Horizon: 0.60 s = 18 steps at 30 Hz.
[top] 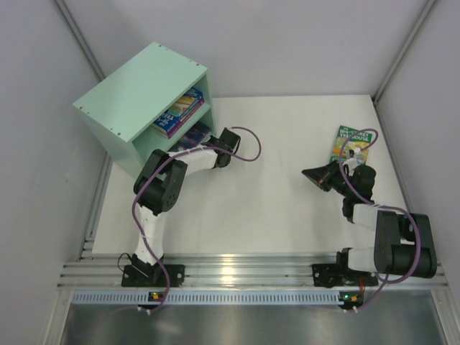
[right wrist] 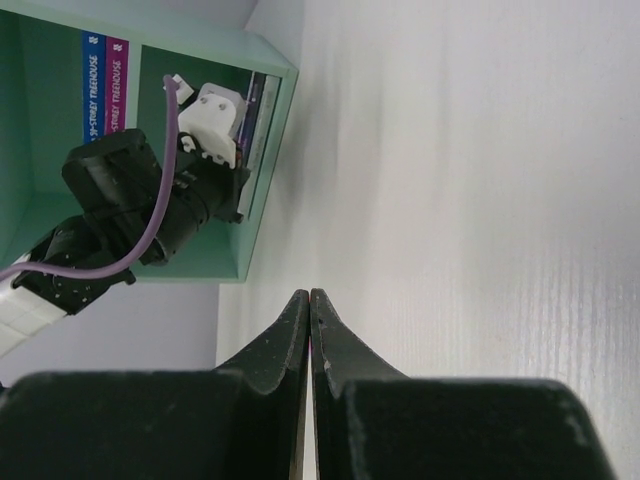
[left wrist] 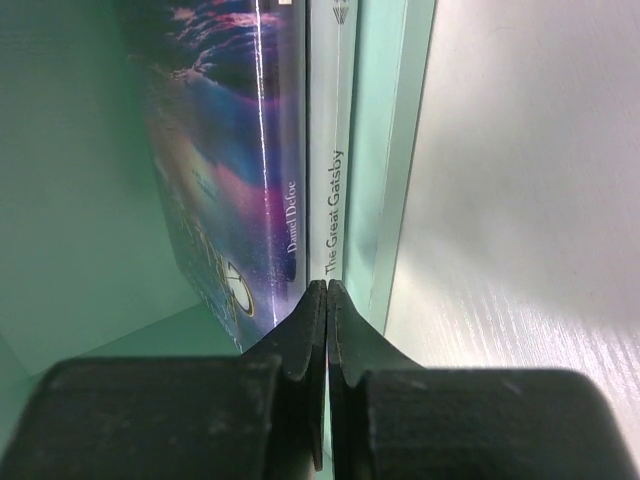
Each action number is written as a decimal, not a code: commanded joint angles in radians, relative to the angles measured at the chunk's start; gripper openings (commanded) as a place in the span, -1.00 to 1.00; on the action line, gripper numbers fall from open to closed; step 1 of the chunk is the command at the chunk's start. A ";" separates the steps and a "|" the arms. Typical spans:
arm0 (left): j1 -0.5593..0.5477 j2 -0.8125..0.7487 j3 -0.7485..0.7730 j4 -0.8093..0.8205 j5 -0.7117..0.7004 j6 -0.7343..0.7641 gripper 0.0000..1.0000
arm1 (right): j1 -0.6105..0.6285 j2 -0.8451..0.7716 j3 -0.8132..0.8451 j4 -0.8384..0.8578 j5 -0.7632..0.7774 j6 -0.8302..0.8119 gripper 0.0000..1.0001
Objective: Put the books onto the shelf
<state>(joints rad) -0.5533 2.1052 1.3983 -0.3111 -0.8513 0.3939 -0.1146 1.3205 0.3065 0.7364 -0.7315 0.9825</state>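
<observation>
The mint-green shelf point(top: 140, 97) stands at the far left with its open side facing the table. Two books, one blue point(top: 188, 100) and one magenta point(right wrist: 117, 75), stand in one compartment. In the other are a dark galaxy-covered book point(left wrist: 225, 150) and a pale-spined book point(left wrist: 333, 200). My left gripper point(left wrist: 327, 286) is shut and empty, its tips right at those two spines; the overhead view also shows this gripper point(top: 213, 138) at that compartment's mouth. A green book point(top: 348, 142) lies flat at the far right. My right gripper point(top: 305, 173) is shut and empty, left of that book, pointing left.
Grey walls close in the white table point(top: 273, 208) on the left, back and right. The right arm's purple cable point(top: 366, 136) loops over the green book's far right corner. An aluminium rail point(top: 244, 269) carrying both arm bases runs along the near edge.
</observation>
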 commanded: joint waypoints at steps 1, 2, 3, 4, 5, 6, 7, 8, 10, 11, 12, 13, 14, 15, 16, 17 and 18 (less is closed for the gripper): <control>0.000 -0.042 -0.005 0.050 0.003 -0.010 -1.00 | -0.019 0.016 0.000 0.072 -0.008 -0.004 -1.00; 0.003 -0.040 -0.007 0.055 0.003 -0.009 -1.00 | -0.017 0.016 0.002 0.073 -0.008 -0.004 -1.00; 0.003 -0.037 -0.005 0.053 -0.002 -0.007 -1.00 | -0.019 0.017 0.002 0.074 -0.008 -0.004 -1.00; 0.007 -0.036 0.002 0.050 0.001 -0.010 -1.00 | -0.019 0.014 0.002 0.070 -0.009 -0.005 -1.00; 0.007 -0.037 0.005 0.047 0.003 -0.015 -1.00 | -0.019 0.014 0.003 0.070 -0.008 -0.007 -1.00; 0.004 -0.043 0.010 0.041 0.009 -0.016 -1.00 | -0.019 0.013 0.003 0.063 -0.008 -0.013 -1.00; 0.003 -0.048 0.014 0.030 0.017 -0.036 -1.00 | -0.019 0.006 0.005 0.058 -0.008 -0.019 -1.00; 0.000 -0.063 0.025 0.011 0.041 -0.055 -1.00 | -0.020 0.002 0.014 0.049 -0.002 -0.028 -0.97; -0.031 -0.089 0.068 -0.038 0.057 -0.117 -1.00 | -0.028 -0.041 0.046 -0.069 0.027 -0.076 -0.84; -0.045 -0.126 0.088 -0.063 0.073 -0.151 -1.00 | -0.034 -0.061 0.127 -0.163 0.099 -0.096 -0.75; -0.071 -0.149 0.138 -0.084 0.137 -0.189 -1.00 | -0.043 -0.081 0.179 -0.375 0.142 -0.144 -0.52; -0.080 -0.169 0.168 -0.147 0.203 -0.286 -1.00 | -0.043 -0.114 0.237 -0.458 0.186 -0.178 -0.39; -0.086 -0.213 0.191 -0.161 0.263 -0.326 -0.82 | -0.043 -0.119 0.347 -0.524 0.255 -0.209 -0.26; -0.097 -0.237 0.221 -0.175 0.367 -0.369 -0.70 | -0.056 -0.122 0.403 -0.643 0.283 -0.267 -0.01; -0.096 -0.260 0.229 -0.183 0.414 -0.450 -0.52 | -0.063 -0.116 0.455 -0.704 0.312 -0.301 0.10; -0.096 -0.311 0.229 -0.186 0.457 -0.493 0.00 | -0.072 -0.109 0.538 -0.809 0.378 -0.365 0.20; -0.096 -0.339 0.213 -0.178 0.577 -0.522 0.24 | -0.083 -0.104 0.571 -0.850 0.418 -0.393 0.35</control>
<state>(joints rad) -0.6445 1.9442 1.5620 -0.4637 -0.5434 0.0860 -0.1604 1.2575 0.7162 0.1589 -0.4984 0.7746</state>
